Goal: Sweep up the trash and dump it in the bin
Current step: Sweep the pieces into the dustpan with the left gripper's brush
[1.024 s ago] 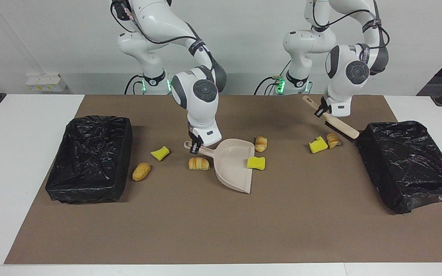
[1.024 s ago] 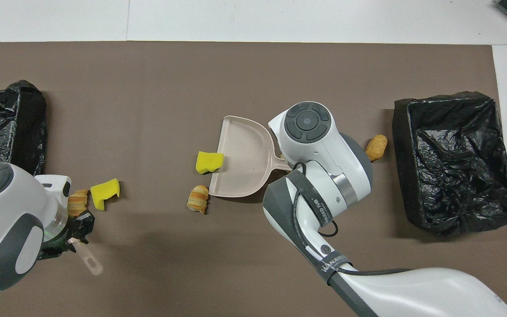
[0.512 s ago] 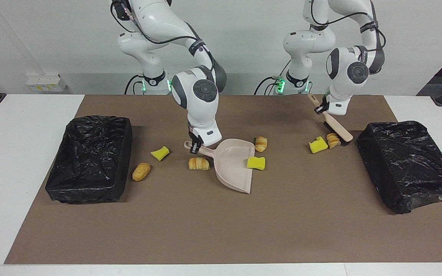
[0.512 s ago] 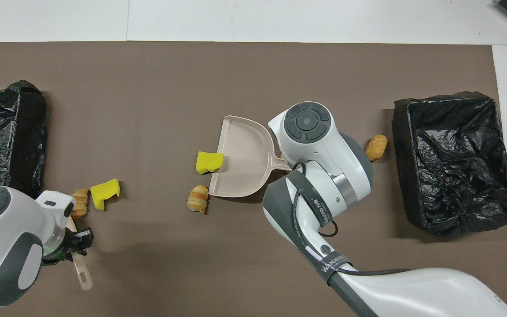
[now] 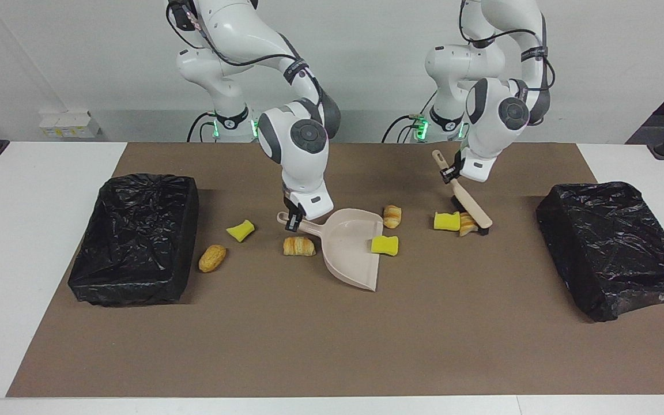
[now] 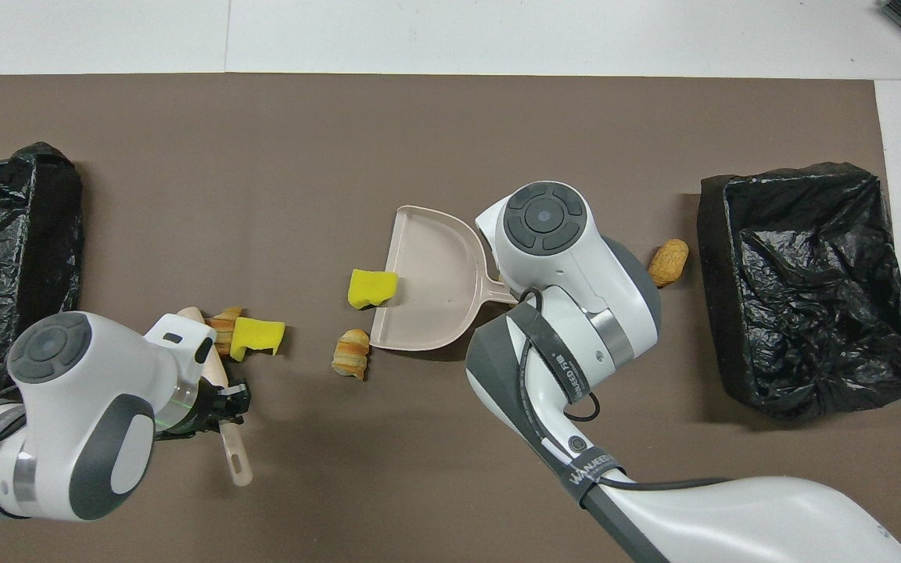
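Note:
My right gripper (image 5: 293,222) is shut on the handle of the beige dustpan (image 5: 350,246), which rests on the mat with its mouth toward the left arm's end. A yellow sponge piece of trash (image 5: 384,245) lies at its lip, with a croissant bit (image 5: 391,216) beside it, nearer the robots. My left gripper (image 5: 451,173) is shut on the brush handle (image 6: 233,453). The brush head (image 5: 474,212) presses against another sponge chunk (image 5: 446,221) and a croissant bit (image 5: 467,226). More trash lies by the dustpan handle: a croissant (image 5: 298,246), a sponge (image 5: 240,230) and a bread piece (image 5: 212,257).
Two bins lined with black bags stand on the brown mat, one at the right arm's end (image 5: 136,236) and one at the left arm's end (image 5: 614,242). In the overhead view my right wrist hides the dustpan handle.
My left gripper has swept the brush from beside the bin at its end toward the dustpan, pushing the sponge chunk and croissant bit along. The right arm and dustpan have stayed still.

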Robot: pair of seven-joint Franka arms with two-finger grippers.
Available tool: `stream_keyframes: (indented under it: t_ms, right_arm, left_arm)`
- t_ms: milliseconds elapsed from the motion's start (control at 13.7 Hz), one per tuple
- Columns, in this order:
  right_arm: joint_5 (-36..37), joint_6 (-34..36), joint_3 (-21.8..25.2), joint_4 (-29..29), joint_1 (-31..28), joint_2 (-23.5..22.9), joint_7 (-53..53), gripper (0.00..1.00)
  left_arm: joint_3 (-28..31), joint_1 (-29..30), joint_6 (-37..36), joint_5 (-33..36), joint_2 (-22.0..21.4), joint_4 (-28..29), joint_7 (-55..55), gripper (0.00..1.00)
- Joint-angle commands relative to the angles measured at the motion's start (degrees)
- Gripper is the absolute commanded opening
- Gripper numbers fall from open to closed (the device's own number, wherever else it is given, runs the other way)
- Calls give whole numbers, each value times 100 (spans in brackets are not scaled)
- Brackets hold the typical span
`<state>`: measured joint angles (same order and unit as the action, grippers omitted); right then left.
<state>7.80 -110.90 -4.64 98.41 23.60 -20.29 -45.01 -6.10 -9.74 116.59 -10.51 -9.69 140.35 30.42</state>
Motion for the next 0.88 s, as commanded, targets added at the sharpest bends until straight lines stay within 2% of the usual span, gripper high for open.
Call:
stream_keyframes:
  t_ms: [0,220,659,805]
  right_arm:
    - [-68,-116,-54,178,-5,156,-104,0]
    - [-33,-108,-54,187,21,165,-348,0]
    - [-51,-81,-54,415,224,323,-587,0]
    - [-77,-134,-54,494,206,341,-561,0]
  left_arm:
    - [56,-580,223,-406,546,-367,-18,0]
    - [56,-1090,461,-749,723,-500,-36,0]
    - [39,-1679,777,-1417,942,-912,-62,0]
    - [12,-1873,822,-1559,1187,-1201,-71,0]
